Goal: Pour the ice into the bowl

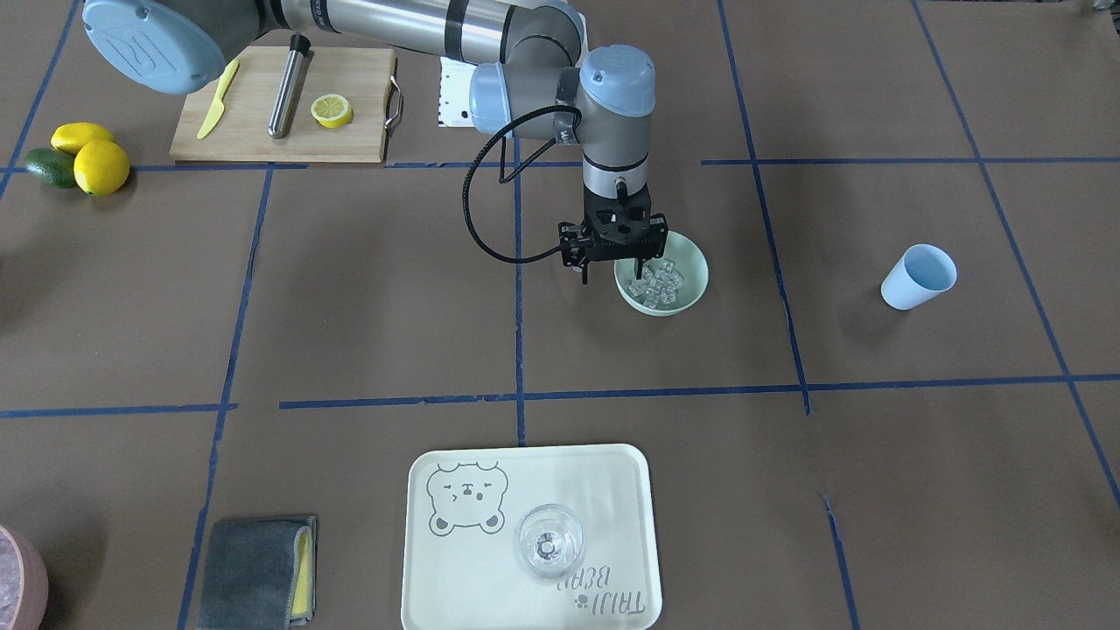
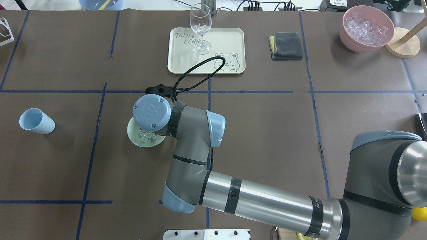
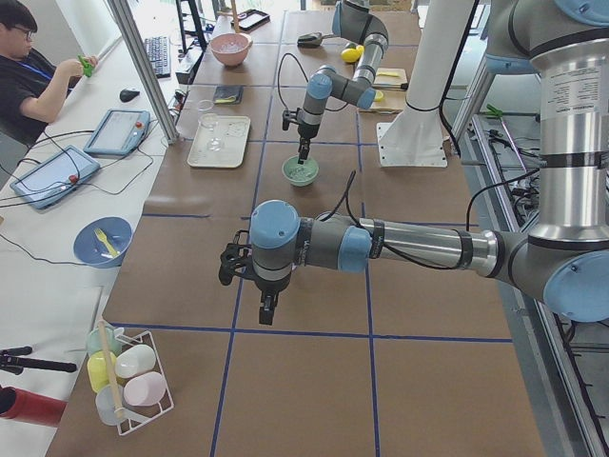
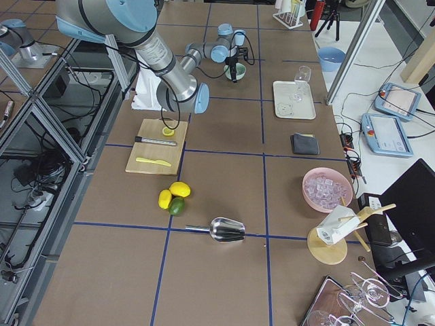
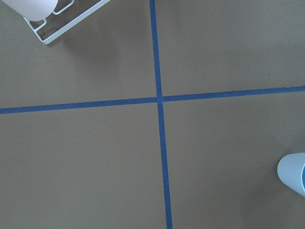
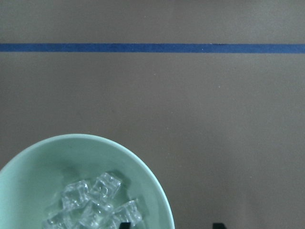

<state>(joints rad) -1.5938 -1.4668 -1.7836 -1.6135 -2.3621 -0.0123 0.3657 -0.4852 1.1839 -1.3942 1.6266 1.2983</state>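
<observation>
The right hand (image 1: pixel 614 273) hangs pointing straight down over the rim of the round pale mint-green matte bowl (image 1: pixel 694 273), on the bowl's side toward the robot's right. The bowl stands on the brown paper-covered desk (image 1: pixel 350 306). The hand's two black fingers stand wide apart and grip nothing. In the right wrist view the bowl's rim runs between their tips, one tip over the bowl's inside and the other over bare desk outside it. Whether either finger touches the rim cannot be told.

The ice (image 1: pixel 658 282), a small heap of clear glassy cubes, lies in the bottom of the bowl, below the hand and just beside the inner finger.

A light blue plastic cup (image 1: pixel 917 276) stands upright on the robot's left, well apart from the bowl. Across the desk from the robot, a cream rectangular tray with a bear drawing (image 1: pixel 612 490) carries a clear stemmed glass (image 1: pixel 549 542).

The left hand (image 3: pixel 268 310) shows only in the exterior left view, hanging above the desk well apart from the bowl. Whether its fingers are spread or closed cannot be told.
</observation>
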